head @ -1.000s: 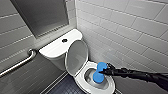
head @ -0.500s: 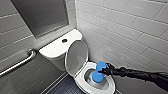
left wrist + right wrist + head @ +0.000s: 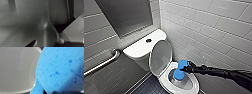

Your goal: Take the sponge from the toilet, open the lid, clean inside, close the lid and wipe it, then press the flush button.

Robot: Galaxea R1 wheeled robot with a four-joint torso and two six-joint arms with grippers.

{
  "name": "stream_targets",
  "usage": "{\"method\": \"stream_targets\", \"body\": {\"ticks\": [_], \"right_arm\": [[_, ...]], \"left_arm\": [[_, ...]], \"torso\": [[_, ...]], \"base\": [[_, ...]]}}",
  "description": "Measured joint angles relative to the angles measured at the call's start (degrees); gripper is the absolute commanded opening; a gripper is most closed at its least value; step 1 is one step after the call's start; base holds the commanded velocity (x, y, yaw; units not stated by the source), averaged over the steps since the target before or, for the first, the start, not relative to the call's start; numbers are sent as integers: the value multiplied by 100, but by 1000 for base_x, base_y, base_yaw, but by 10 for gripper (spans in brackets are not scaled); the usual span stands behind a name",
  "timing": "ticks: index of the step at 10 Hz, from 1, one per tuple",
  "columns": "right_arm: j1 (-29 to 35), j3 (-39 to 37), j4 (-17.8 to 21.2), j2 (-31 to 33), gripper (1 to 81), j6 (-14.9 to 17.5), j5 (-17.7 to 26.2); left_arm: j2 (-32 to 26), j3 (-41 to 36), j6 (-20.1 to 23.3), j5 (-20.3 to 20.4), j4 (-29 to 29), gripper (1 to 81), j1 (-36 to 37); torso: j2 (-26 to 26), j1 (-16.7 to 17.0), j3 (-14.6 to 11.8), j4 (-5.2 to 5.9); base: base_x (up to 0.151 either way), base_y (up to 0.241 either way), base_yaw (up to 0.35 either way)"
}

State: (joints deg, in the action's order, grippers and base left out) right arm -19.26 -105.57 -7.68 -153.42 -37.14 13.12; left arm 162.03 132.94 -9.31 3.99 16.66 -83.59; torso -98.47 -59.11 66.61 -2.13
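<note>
Since half a second back, my right arm has moved the sponge a few centimetres to the left and toward the back of the bowl (image 3: 194, 86). My right gripper (image 3: 187, 67) is clamped on the sponge near its upper lobe, and the arm reaches in from 3 o'clock of the head view. The sponge hangs from there toward 7 o'clock, its lower lobe down inside the bowl. Whether it presses on the ceramic or hovers just off it, I cannot tell. In the right wrist view the sponge (image 3: 60, 68) looms close, with a white glazed curve of the toilet (image 3: 15, 68) just beside it.

The lid (image 3: 161, 57) stands open, tilted back against the tank (image 3: 140, 48), at 10 o'clock from the sponge. The button (image 3: 148, 40) sits on the tank top, farther off at 11 o'clock. So I judge the pick-up and the lid-opening done, and the step in hand is cleaning inside.

The next move, as I judge it, calls for a firm hold and a sweep round the inner wall under steady pressure. My wrist should keep clear of the rim at 3 o'clock and the lid at 10 o'clock, so that I neither drop the sponge into the bowl nor knock the lid down.

As for my left gripper (image 3: 50, 44), it is wide open; blurred grey surfaces lie before it.
</note>
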Motion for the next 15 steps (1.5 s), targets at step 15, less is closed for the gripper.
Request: {"method": "stream_targets", "body": {"ticks": [15], "right_arm": [[-210, -2011, 5, -728, 10, -772, -816]], "left_arm": [[-475, -962, -20, 105, -149, 811, -218]], "torso": [[2, -4, 464, 0]], "base": [[0, 0, 0]]}}
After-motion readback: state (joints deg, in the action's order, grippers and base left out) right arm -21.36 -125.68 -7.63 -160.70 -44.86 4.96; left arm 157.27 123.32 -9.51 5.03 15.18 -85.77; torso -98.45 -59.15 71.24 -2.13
